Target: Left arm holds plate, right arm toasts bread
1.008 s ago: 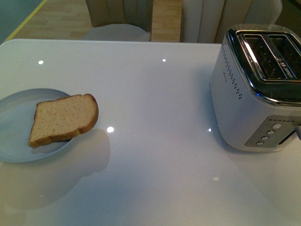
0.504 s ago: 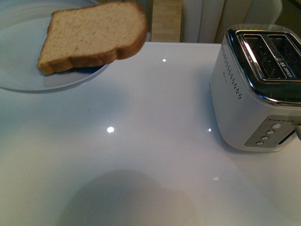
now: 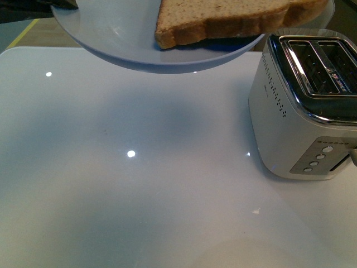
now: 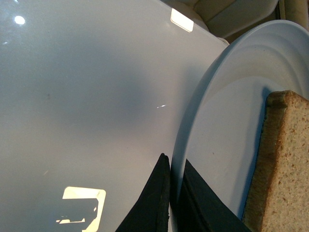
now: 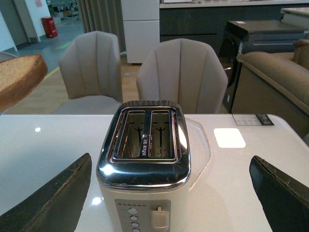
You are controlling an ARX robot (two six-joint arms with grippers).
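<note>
Bread point(image 3: 234, 15), light brown with darker crust, on pale blue-grey plate point(image 3: 111, 30)

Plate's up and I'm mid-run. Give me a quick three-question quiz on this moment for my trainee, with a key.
1. True or false: the plate, with the bread on it, is held clear of the table.
2. Fill in: the right gripper faces the toaster with its jaws ___.
3. What do the left gripper's jaws clamp? A the bread; B the plate's rim; C the toaster.
Key: 1 true; 2 open; 3 B.
</note>
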